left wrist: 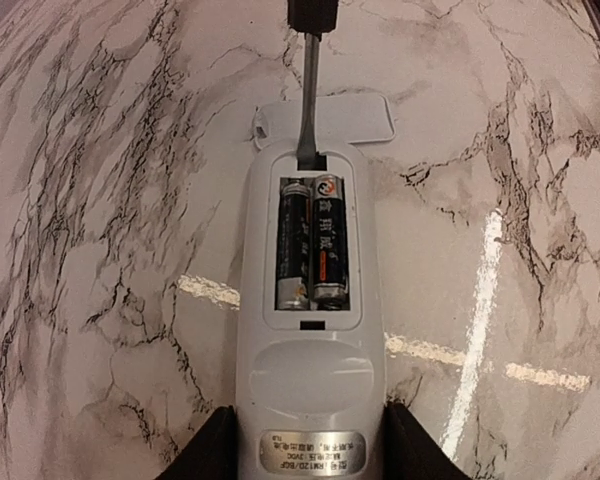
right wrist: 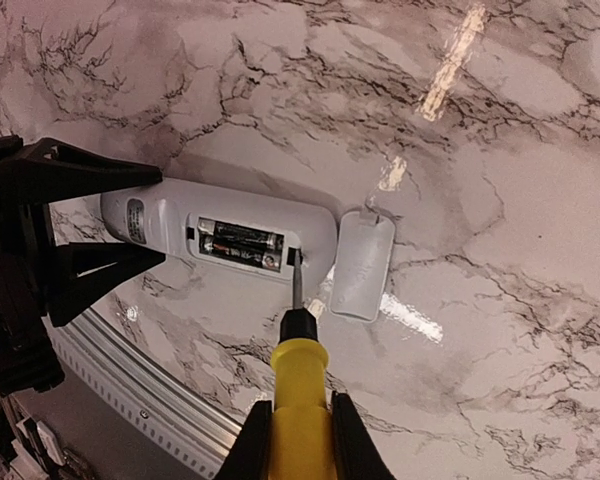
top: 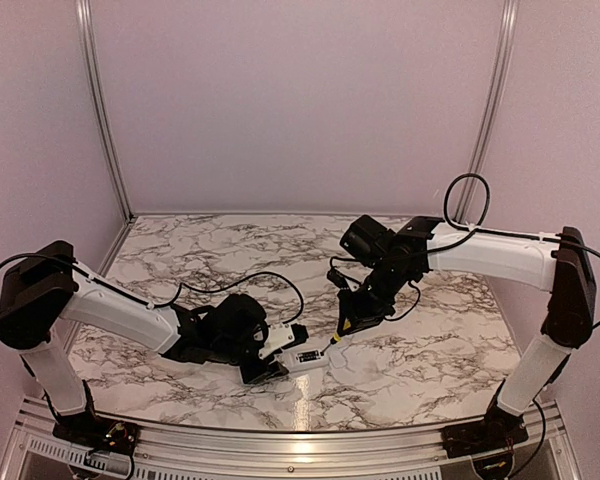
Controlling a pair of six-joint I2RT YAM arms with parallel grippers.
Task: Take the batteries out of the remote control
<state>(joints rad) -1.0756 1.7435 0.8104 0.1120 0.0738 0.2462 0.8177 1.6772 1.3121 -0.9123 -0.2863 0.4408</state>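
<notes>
On the table (top: 230,250), by the middle of its near edge, the remote control (left wrist: 310,380) lies compartment up, with the left gripper (left wrist: 310,455) clamped on its end. The right gripper (right wrist: 300,420) is clamped on the screwdriver (right wrist: 300,385), whose tip sits in the compartment's end notch. Pry gently under the seated batteries (left wrist: 313,240) while pinning the remote.
</notes>
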